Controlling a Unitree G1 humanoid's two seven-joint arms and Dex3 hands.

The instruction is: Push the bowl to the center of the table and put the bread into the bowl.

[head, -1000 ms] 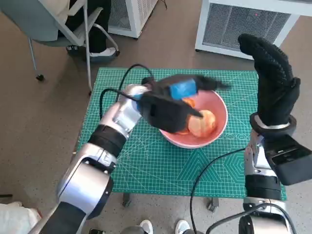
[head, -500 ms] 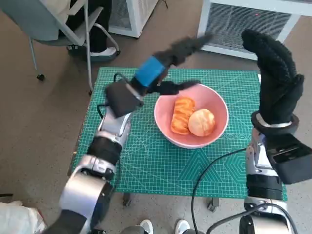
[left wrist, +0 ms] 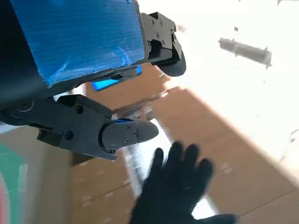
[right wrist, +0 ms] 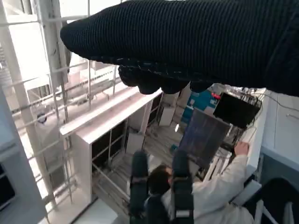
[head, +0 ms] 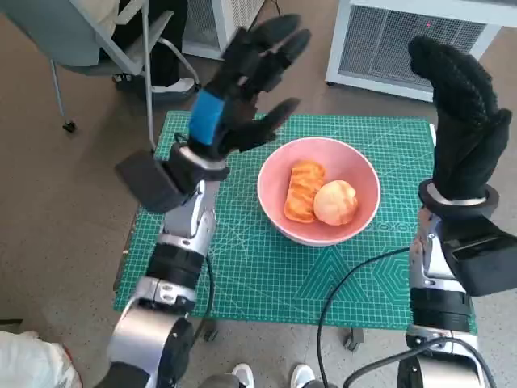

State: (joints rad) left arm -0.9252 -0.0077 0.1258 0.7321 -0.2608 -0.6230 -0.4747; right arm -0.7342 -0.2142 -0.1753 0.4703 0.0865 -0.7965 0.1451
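left hand (head: 242,81) lifted higher; bread (head: 304,191) in bowl (head: 355,166)

Table (head: 242,275): 3 o'clock edge sits behind the right forearm and right hand (head: 460,113); the edge toward 9 o'clock is partly covered by the left forearm. Chair (head: 73,40) at 11 o'clock is cut by the head view's top edge, as is the white unit (head: 404,40) at 1 o'clock. Left wrist view: right hand (left wrist: 180,186) is motion-blurred and cropped at the bottom edge, background washed out, unreadable. Right wrist view: person (right wrist: 205,200) cropped at the bottom edge, the screens near them too small to read.
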